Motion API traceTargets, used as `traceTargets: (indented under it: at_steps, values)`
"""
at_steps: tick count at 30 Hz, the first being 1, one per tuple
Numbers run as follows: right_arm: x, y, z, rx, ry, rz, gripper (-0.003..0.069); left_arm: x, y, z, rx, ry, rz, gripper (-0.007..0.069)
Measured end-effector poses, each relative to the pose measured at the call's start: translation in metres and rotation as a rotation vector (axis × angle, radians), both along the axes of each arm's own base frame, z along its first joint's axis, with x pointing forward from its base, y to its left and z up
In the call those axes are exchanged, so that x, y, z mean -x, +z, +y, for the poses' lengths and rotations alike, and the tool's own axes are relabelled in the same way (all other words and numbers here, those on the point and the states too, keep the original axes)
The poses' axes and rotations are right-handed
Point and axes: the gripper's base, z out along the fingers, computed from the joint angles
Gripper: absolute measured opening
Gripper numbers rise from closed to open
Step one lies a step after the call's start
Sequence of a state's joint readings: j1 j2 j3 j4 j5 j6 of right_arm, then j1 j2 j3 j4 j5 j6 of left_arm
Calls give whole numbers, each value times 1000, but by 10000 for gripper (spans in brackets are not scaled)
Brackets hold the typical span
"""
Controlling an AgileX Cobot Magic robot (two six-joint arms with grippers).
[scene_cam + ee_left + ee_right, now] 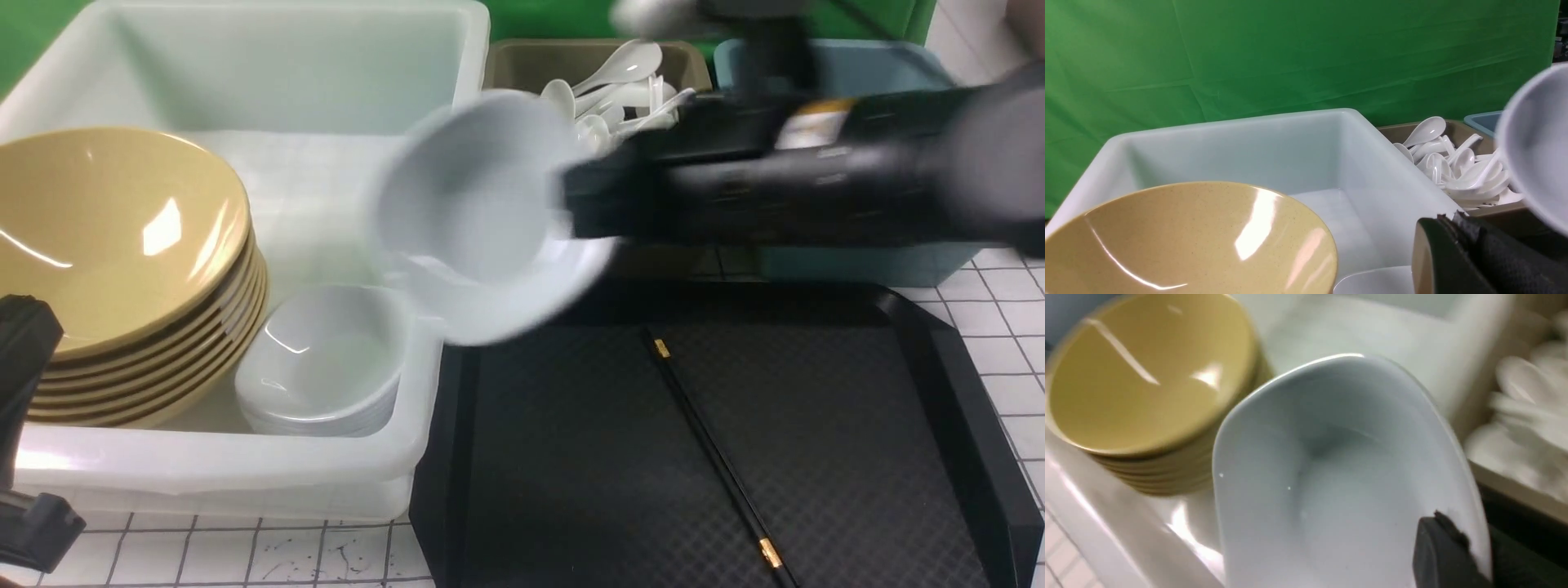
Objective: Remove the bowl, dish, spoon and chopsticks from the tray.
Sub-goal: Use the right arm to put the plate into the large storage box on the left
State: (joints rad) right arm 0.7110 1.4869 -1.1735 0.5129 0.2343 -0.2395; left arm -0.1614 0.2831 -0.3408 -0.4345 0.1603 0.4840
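My right gripper [571, 214] is shut on the rim of a white dish [482, 220], holding it tilted in the air over the white bin's right wall. In the right wrist view one fingertip [1437, 543] lies inside the dish [1331, 477] and the other is behind its rim. The black chopsticks [710, 449] lie diagonally on the black tray [963, 408]. A mustard-yellow bowl [106, 237] tops a stack in the white bin. White spoons [620, 69] are piled in the olive bin. My left gripper [1447, 218] is shut and empty, raised beside the bowl stack [1188, 241].
The white bin [245, 482] at left also holds a stack of small white dishes [326, 359]. An olive bin [522, 61] and a blue bin [857, 261] stand behind the tray. White tiled table surrounds everything.
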Motion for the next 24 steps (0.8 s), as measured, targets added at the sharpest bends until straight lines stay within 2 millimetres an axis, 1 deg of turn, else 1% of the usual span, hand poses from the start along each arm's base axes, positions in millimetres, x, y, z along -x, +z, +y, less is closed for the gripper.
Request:
traceTargets:
  at_steps: [2, 5, 8, 10, 12, 13, 14, 15, 17, 19, 20, 22, 23, 24]
  values:
    - [-5, -9, 26, -9, 24, -16, 70, 0, 0, 0, 0, 0, 0, -7]
    - [-19, -29, 55, 2, 36, 18, 77, 0, 0, 0, 0, 0, 0, -7]
    - [-31, -46, 69, 16, 38, 82, 99, 0, 0, 0, 0, 0, 0, -6]
    - [-37, -54, 78, 27, 47, 119, 153, 0, 0, 0, 0, 0, 0, -6]
    - [-40, -54, 81, 28, 53, 122, 212, 0, 0, 0, 0, 0, 0, -6]
    - [-40, -53, 82, 26, 53, 120, 224, 0, 0, 0, 0, 0, 0, -6]
    - [-41, -51, 82, 29, 60, 104, 269, 0, 0, 0, 0, 0, 0, -6]
    - [-41, -50, 82, 31, 62, 102, 274, 0, 0, 0, 0, 0, 0, -6]
    - [-41, -47, 81, 59, 88, 66, 323, 0, 0, 0, 0, 0, 1, -6]
    - [-39, -46, 78, 93, 114, 68, 333, 0, 0, 0, -1, -2, 5, -6]
    - [-37, -45, 68, 184, 170, 84, 342, 0, -1, -1, -3, -6, 13, -6]
    - [-35, -41, 51, 285, 201, 120, 343, 0, -2, -1, -4, -8, 16, -6]
    - [-35, -36, 34, 361, 188, 164, 343, 0, -2, -1, -4, -8, 16, -6]
    - [-38, -36, 18, 418, 147, 207, 343, 0, -2, -1, -4, -8, 16, -6]
